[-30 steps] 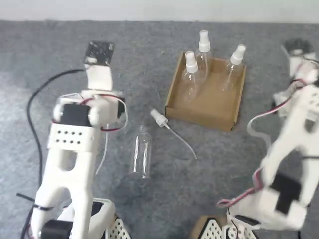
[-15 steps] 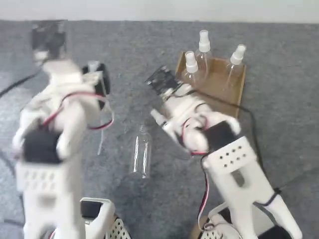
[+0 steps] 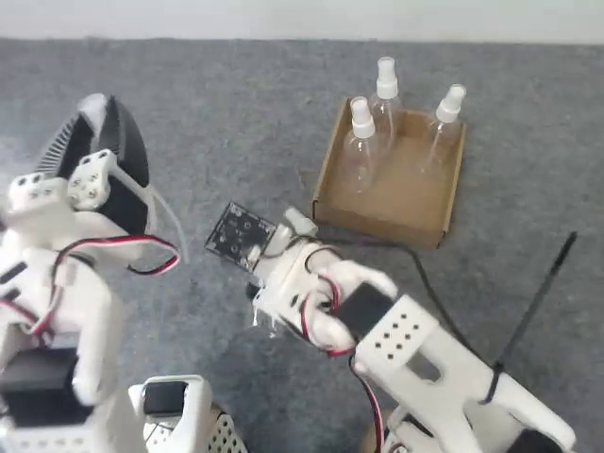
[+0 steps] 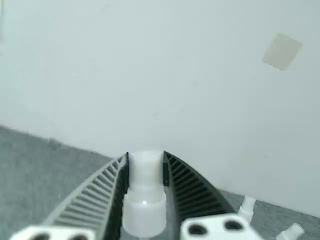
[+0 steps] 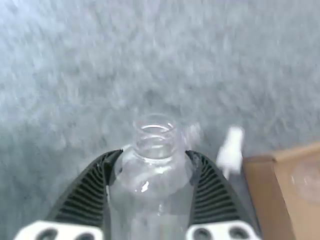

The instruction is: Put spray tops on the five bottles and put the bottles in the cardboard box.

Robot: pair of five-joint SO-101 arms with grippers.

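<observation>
From the high view, our left gripper (image 3: 97,118) is lifted at the table's left edge, well apart from the right arm (image 3: 377,330) over the middle. A loose spray top (image 3: 297,222) lies just past that arm's wrist, near the cardboard box (image 3: 377,225), where three capped bottles (image 3: 361,142) stand.

In the left wrist view, the left gripper (image 4: 145,157) is clamped on a white spray top (image 4: 145,200), whose head pokes out beyond the fingertips toward the wall (image 4: 150,60).

In the right wrist view, the right gripper (image 5: 152,152) is closed around a clear bottle (image 5: 150,185), its open neck jutting past the fingertips.

We judge the joining comes next. We should turn the neck toward the held top, feed the tube in first, line up the axes, then press gently so the bottle doesn't slip.
</observation>
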